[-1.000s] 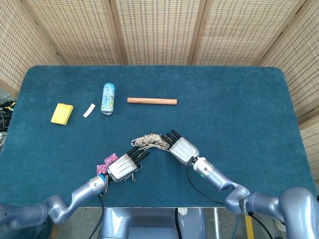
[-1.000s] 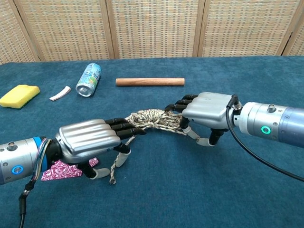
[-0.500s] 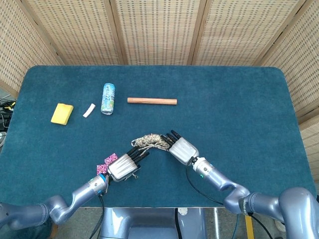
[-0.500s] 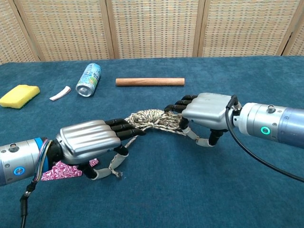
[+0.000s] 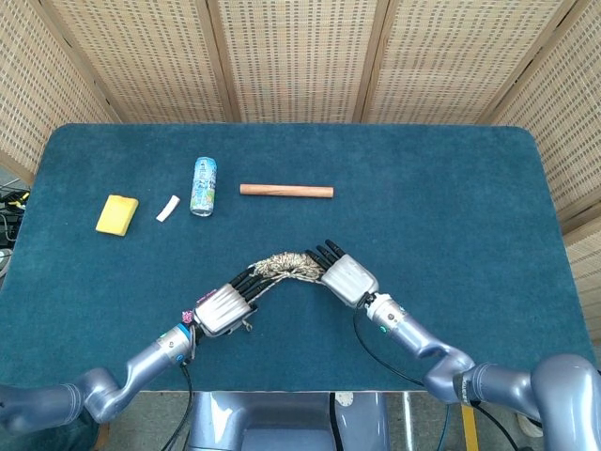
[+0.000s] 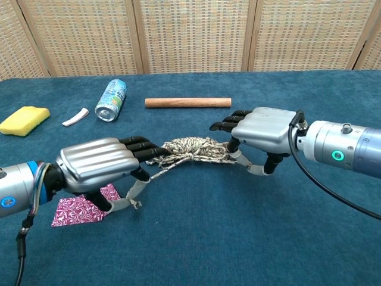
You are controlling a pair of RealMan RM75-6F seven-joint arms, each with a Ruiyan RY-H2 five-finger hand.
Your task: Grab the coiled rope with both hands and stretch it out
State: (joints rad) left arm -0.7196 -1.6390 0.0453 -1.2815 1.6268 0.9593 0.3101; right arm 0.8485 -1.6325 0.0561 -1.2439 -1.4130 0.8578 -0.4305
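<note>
The coiled rope (image 5: 283, 266) (image 6: 191, 148), a beige speckled bundle, lies on the table between my two hands near its front middle. My left hand (image 5: 223, 308) (image 6: 96, 164) grips the rope's left end under its curled fingers. A taut strand runs from there to the bundle, and a short tail dangles below the thumb. My right hand (image 5: 346, 278) (image 6: 263, 127) holds the right end: its fingers reach over the bundle's edge and a strand passes to its thumb underneath. The exact pinch there is partly hidden.
At the back left lie a drink can (image 5: 204, 185), a wooden stick (image 5: 285, 191), a yellow sponge (image 5: 116, 214) and a small white piece (image 5: 167, 209). A pink patterned cloth (image 6: 77, 210) lies under my left wrist. The blue table's front edge (image 5: 300, 387) is close behind the hands.
My left hand has drawn back to the left and risen, pulling a strand out of the bundle. My right hand has shifted slightly right and up. The bundle now looks longer.
</note>
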